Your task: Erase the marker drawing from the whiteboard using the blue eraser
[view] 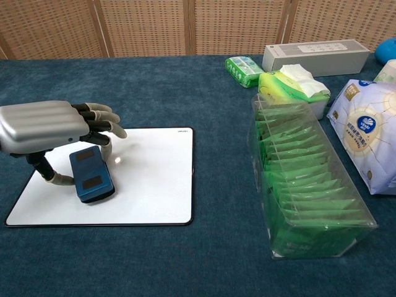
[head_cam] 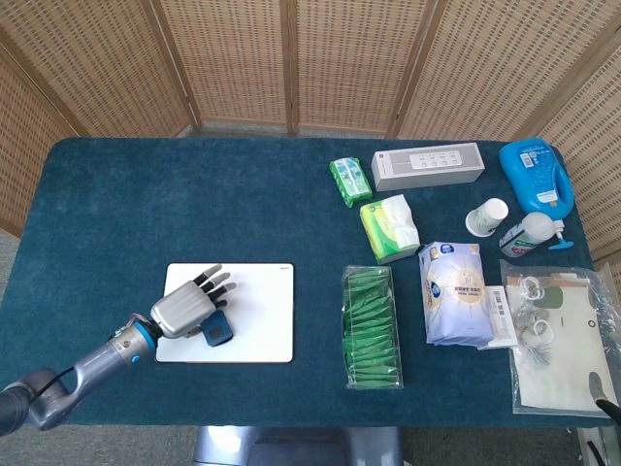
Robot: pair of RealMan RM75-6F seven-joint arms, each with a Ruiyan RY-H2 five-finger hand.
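The white whiteboard (head_cam: 262, 303) (view: 154, 179) lies flat on the blue tablecloth at the front left. Its visible surface shows no marker lines, only a small glare spot. The blue eraser (head_cam: 216, 331) (view: 91, 174) rests on the board's left part. My left hand (head_cam: 184, 309) (view: 49, 127) reaches in from the left and grips the eraser, thumb on its left side and fingers curled over its far end. The hand covers part of the board's left area. My right hand's fingers just show at the head view's lower right edge.
A clear box of green packets (head_cam: 371, 325) (view: 303, 192) stands just right of the board. Beyond it are a tissue pack (head_cam: 388, 226), a white pouch (head_cam: 454, 291), a long white box (head_cam: 427, 165), a paper cup (head_cam: 487, 216), a blue bottle (head_cam: 536, 175) and a plastic bag (head_cam: 558, 335).
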